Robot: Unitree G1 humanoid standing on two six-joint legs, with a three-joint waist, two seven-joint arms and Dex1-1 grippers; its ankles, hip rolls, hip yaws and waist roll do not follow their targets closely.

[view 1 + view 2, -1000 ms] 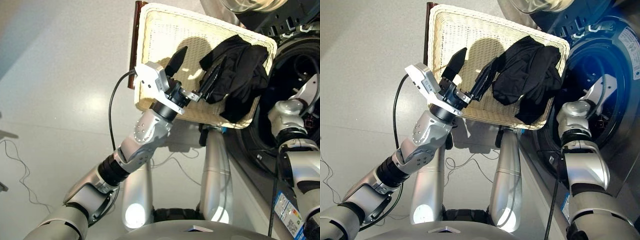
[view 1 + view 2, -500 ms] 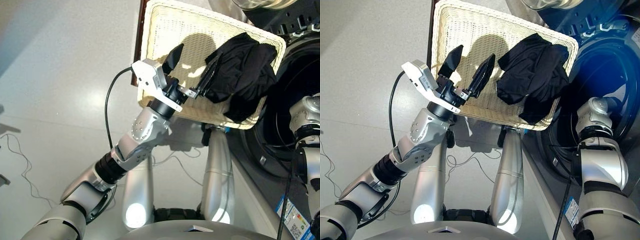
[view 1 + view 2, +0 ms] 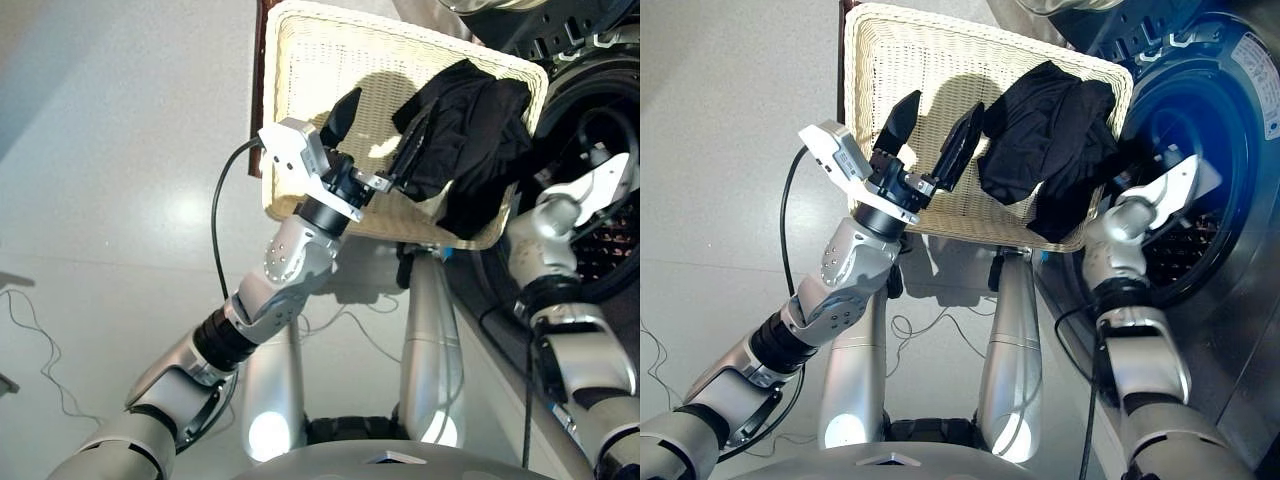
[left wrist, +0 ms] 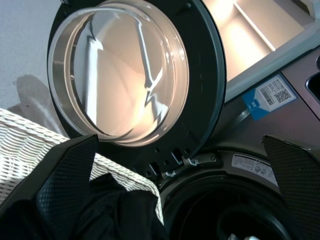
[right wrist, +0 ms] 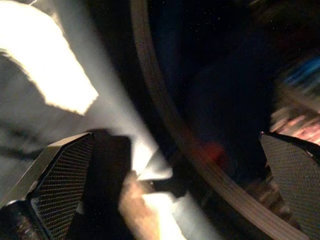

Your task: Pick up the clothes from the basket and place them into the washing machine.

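Note:
The cream wicker basket (image 3: 890, 60) holds one black garment (image 3: 1045, 140) bunched at its right end, partly draped over the rim. No coral-red or royal blue garment shows in the basket. My left gripper (image 3: 930, 130) is open over the basket's near part, one finger (image 3: 962, 145) right beside the black garment. The left wrist view looks past the garment (image 4: 115, 210) to the washing machine's open door (image 4: 130, 70) and drum mouth (image 4: 225, 215). My right wrist (image 3: 1165, 185) is at the drum (image 3: 1210, 210) mouth. My right gripper (image 5: 175, 170) is open in front of the drum mouth.
The washing machine's dark grey front (image 3: 600, 40) fills the right side. The glass door swings open above the basket's far right corner. A dark brown edge (image 3: 256, 100) runs along the basket's left side. Thin cables (image 3: 30, 330) lie on the grey floor at left.
My right forearm has moved left from half a second ago, putting the wrist back at the drum mouth. The left gripper stays open beside the black garment. The camera has shifted slightly.

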